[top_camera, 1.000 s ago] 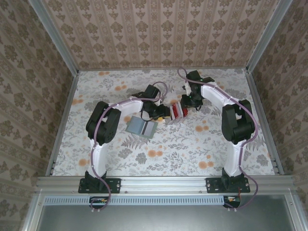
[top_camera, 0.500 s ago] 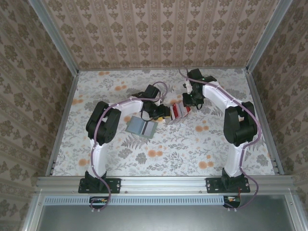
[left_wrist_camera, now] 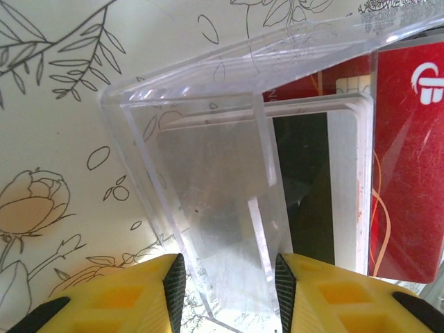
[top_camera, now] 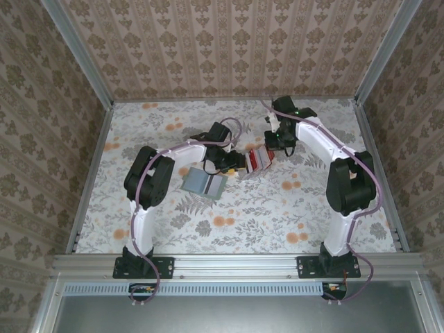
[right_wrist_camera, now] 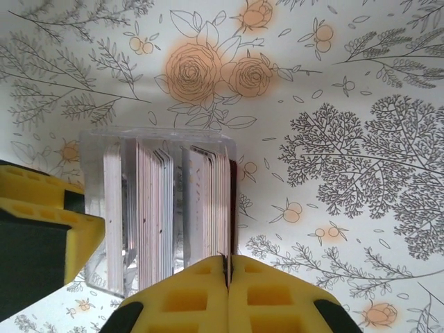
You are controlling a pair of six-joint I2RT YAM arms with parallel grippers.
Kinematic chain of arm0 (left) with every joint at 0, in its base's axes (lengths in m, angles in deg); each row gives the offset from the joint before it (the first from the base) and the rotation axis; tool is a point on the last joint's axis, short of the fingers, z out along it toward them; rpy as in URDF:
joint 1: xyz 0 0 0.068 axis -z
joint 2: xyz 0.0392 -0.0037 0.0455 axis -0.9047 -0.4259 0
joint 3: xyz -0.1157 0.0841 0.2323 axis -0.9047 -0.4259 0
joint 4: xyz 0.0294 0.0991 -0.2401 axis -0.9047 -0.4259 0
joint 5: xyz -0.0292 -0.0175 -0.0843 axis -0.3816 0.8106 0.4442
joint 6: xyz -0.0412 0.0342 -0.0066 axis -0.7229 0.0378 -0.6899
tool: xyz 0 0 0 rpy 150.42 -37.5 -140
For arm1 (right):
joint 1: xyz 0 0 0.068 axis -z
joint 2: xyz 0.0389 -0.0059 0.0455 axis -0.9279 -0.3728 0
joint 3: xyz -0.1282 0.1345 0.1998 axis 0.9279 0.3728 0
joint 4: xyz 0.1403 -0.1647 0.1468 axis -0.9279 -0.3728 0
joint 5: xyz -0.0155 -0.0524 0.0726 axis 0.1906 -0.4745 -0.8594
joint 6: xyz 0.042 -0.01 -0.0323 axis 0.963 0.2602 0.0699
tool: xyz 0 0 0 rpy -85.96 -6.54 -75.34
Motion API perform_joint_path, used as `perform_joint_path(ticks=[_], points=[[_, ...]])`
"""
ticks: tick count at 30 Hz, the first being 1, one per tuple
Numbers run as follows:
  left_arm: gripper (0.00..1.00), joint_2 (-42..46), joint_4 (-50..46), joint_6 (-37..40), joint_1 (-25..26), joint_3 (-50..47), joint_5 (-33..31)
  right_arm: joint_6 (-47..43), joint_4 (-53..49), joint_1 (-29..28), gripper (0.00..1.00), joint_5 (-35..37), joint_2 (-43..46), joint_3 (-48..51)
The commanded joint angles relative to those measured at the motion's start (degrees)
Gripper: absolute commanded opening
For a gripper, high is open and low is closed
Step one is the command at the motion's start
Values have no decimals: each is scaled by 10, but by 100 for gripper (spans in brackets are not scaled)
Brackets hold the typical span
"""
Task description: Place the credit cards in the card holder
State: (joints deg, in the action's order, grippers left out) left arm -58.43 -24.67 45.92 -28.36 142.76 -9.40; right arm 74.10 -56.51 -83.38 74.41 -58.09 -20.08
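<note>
The credit cards [top_camera: 260, 159] stand on edge in a clear plastic box [top_camera: 250, 165] at mid-table. My left gripper [top_camera: 234, 163] is part open around the box's left end; in the left wrist view its fingertips [left_wrist_camera: 225, 277] are on both sides of the clear box [left_wrist_camera: 208, 173], with a red card [left_wrist_camera: 409, 159] and white and dark cards behind. My right gripper [right_wrist_camera: 225, 260] is shut on the edge of the card at the right end of the stack [right_wrist_camera: 152, 215]. The grey-green card holder [top_camera: 205, 184] lies flat, left of the box and in front of the left gripper.
The floral tabletop [top_camera: 277, 208] is bare in front of the arms and toward the right wall [top_camera: 378, 166]. A yellow finger of the left gripper [right_wrist_camera: 41, 222] shows beside the box in the right wrist view.
My right gripper has closed from partly open to shut on a card edge, and the right arm's elbow has swung out to the right. The left arm and the box have stayed put.
</note>
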Motion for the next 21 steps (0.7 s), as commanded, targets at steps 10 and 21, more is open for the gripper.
perform_joint_path(ticks=[10,21], points=[[41,47,-43,29,-16,-6,-23,37,8,5,0,-52,102,4],[42,71,-130,116,-130,-35,-119,217,263,-162,0,-202,123,204]])
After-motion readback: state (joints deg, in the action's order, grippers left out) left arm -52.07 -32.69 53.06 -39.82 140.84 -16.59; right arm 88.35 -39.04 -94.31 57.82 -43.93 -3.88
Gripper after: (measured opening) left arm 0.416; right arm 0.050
